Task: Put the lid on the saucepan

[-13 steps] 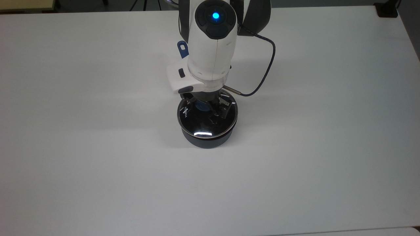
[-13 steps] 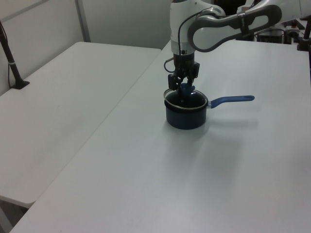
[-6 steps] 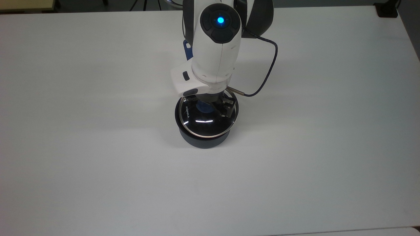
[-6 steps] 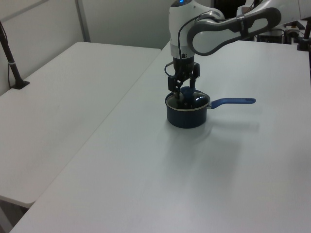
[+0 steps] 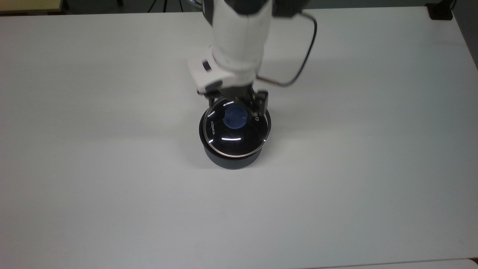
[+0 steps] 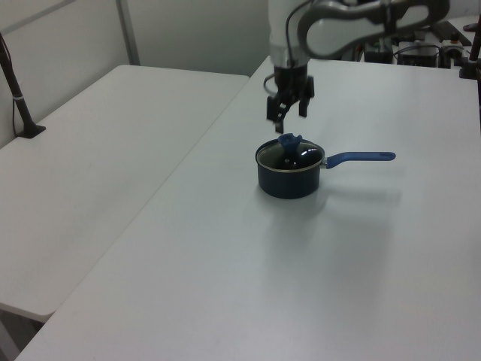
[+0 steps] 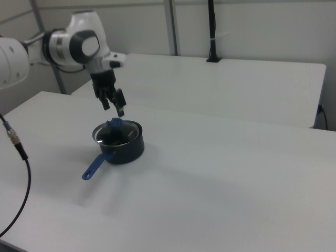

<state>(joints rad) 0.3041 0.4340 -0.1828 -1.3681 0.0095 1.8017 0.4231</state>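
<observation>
The glass lid (image 5: 239, 140) with its blue knob (image 5: 235, 118) lies askew on the dark navy saucepan (image 5: 231, 161) in the middle of the white table. The lid (image 6: 299, 157) and the lid (image 7: 122, 134) sit off-centre on the rim. The saucepan (image 6: 289, 182) points its blue handle (image 6: 366, 156) toward the left view's right; the handle (image 7: 93, 167) of the saucepan (image 7: 128, 150) runs toward the right view's lower left. My gripper (image 6: 289, 114) hangs open a short way above the knob, touching nothing; the gripper (image 7: 113, 107) and the gripper (image 5: 236, 104) hold nothing.
A dark cable (image 5: 304, 63) loops off the arm's wrist. A second white table (image 6: 98, 150) stands beside this one, with a black clamped post (image 6: 16, 86) on it. Another cable (image 7: 16, 147) hangs at the right view's left edge.
The gripper has let go of the lid's knob and risen straight up. The lid, tilted a second ago, now rests askew on the saucepan.
</observation>
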